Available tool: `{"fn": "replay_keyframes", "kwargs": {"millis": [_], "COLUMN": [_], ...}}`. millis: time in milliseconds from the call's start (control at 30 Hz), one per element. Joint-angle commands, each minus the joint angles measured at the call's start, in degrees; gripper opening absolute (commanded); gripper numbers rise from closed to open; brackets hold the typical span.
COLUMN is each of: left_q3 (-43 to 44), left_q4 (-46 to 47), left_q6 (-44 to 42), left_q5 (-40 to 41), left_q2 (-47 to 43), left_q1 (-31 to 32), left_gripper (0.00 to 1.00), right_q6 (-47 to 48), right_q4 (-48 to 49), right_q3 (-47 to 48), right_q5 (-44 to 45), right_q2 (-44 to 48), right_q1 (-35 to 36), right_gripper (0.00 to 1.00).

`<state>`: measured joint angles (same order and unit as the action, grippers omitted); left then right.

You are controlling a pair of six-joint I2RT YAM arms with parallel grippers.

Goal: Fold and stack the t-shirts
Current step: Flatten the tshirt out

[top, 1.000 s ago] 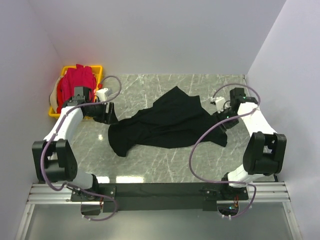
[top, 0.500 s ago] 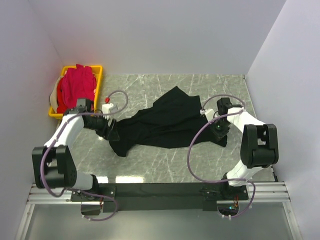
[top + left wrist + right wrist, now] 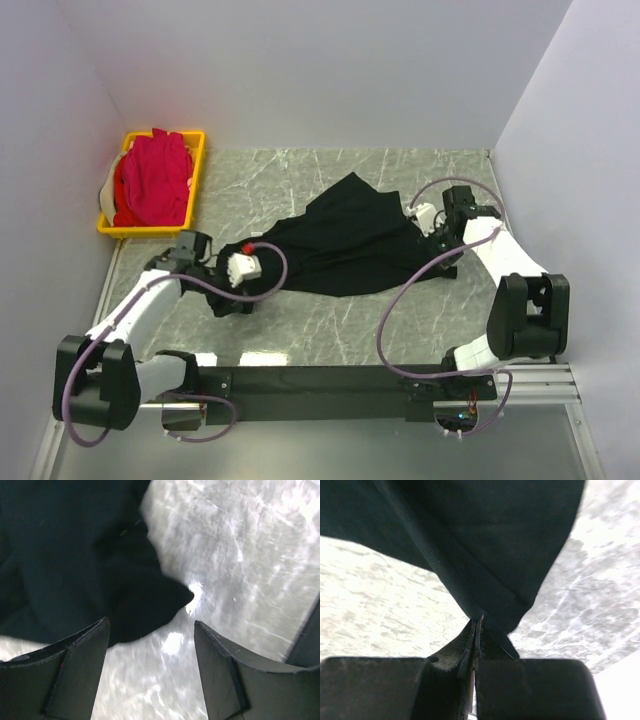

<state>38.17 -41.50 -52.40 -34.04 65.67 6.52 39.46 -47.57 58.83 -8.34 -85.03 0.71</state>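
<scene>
No readable text, label, brand, number or sign appeared anywhere in the three views at that moment.

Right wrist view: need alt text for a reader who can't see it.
The right gripper is shut on a pinched fold of the black t-shirt, whose cloth fans upward across the frame. The pale marble table shows on both sides beneath it.

We are looking at a robotics lab test cell. Plain white partition walls (image 3: 300, 70) box in a marble-patterned bench (image 3: 330, 335). Two cabled arms bolt to an aluminium rail (image 3: 555, 385) at 6 o'clock, and a yellow crate (image 3: 196, 185) sits at 10 o'clock.
</scene>
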Motion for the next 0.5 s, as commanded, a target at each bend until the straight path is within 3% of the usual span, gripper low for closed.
{"fn": "replay_keyframes", "kwargs": {"millis": [0, 100, 133, 233, 367, 467], "left_q3": [-4.14, -5.83, -5.48, -2.15, 10.55, 18.4], "left_q4": [12.3, 17.5, 17.15, 14.61, 9.08, 0.31], "left_q6": [1.69, 3.62, 3.54, 6.17, 8.02, 5.05], "left_q5": [6.08, 10.21, 11.09, 11.72, 4.79, -1.26], "left_q2": [-2.3, -0.46, 0.33, 0.95, 1.29, 2.36], "left_q1": [5.76, 9.2, 9.38, 7.72, -2.36, -4.24], "left_gripper": [0.74, 0.61, 0.4, 0.06, 0.01, 0.01], "right_q6": [-1.41, -1.58, -1.49, -1.67, -2.55, -3.25], "right_q4": [-2.43, -3.67, -3.93, -4.11, -3.84, -4.46], "right_q3": [3.83, 5.07, 5.33, 5.94, 8.05, 10.51], "right_q5": [-0.89, -1.15, -1.07, -0.1, -0.45, -1.5], "right_q2": [2.77, 3.64, 3.91, 4.35, 3.74, 2.69], "right_q1": [-1.93, -2.55, -2.82, -3.34, -3.52, -3.61], "right_gripper": [0.0, 0.0, 0.0, 0.0, 0.0, 0.0]}}
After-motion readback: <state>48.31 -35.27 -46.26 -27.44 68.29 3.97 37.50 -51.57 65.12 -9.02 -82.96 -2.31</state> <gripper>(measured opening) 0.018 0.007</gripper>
